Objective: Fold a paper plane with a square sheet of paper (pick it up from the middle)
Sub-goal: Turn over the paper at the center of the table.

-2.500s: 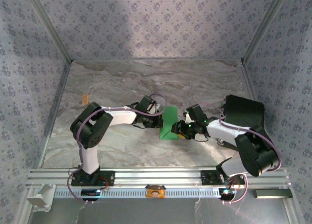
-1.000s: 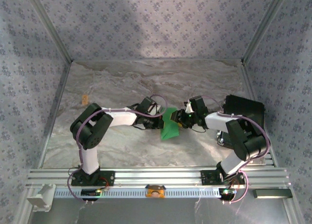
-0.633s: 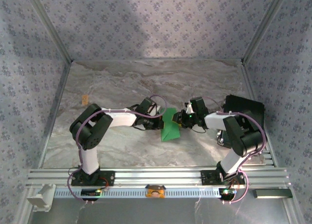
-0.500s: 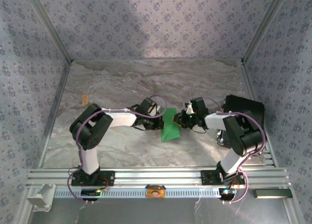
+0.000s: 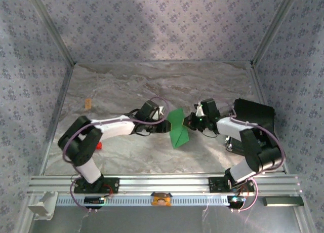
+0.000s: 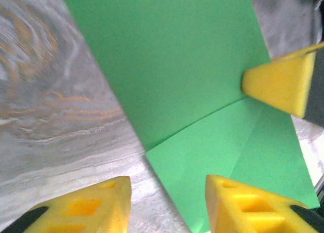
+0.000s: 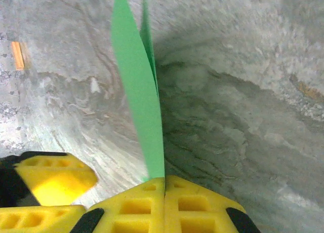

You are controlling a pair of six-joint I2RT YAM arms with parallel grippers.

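my right gripper (image 7: 164, 185) is shut tight on one edge of the square sheet of paper (image 7: 137, 96). it holds the sheet on edge, partly folded, at mid-table between my wrists. judgement: this presents the crease to my left gripper (image 6: 167, 190), whose fingers stand apart with nothing in them, the lower flap just ahead. the far edges hang unsupported. whether the low corner touches the table (image 5: 126, 86) i cannot tell. the small red block (image 5: 98, 145) lies well apart, and there is room to move on all sides.
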